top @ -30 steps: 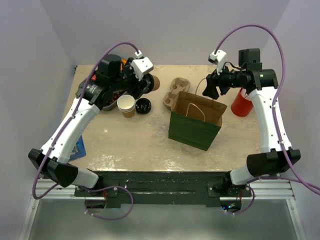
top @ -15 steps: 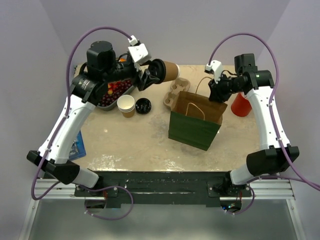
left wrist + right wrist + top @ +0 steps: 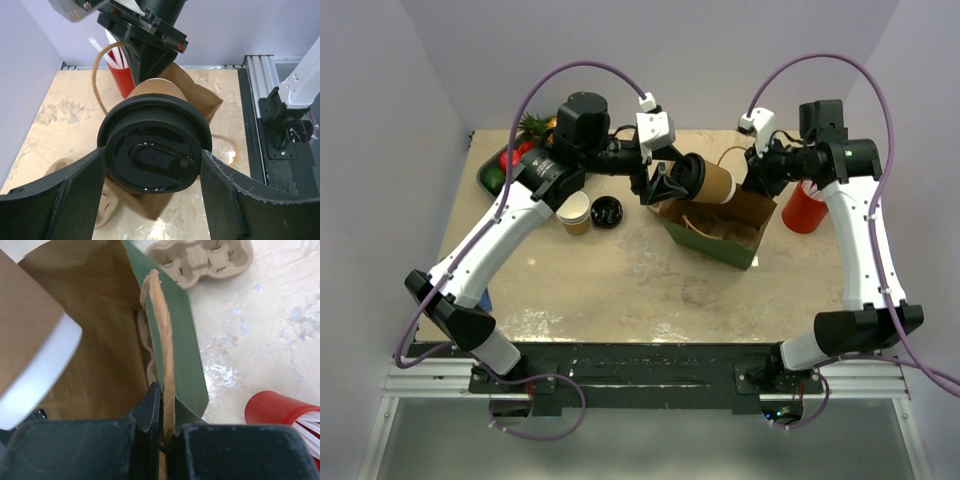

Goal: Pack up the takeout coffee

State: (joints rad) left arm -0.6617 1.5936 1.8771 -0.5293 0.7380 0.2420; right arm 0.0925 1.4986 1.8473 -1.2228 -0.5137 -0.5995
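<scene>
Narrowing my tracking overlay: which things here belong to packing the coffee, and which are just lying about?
Job in hand: lidded cup in left gripper; bag held by right gripper; open cup; loose black lid.
Lying about: pulp carrier; red cup of straws; fruit.

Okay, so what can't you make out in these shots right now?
Bag floor: right wrist view, behind the right tool.
Carrier: right wrist view, cut off by top edge.
Open cup contents: top view, too small.
</scene>
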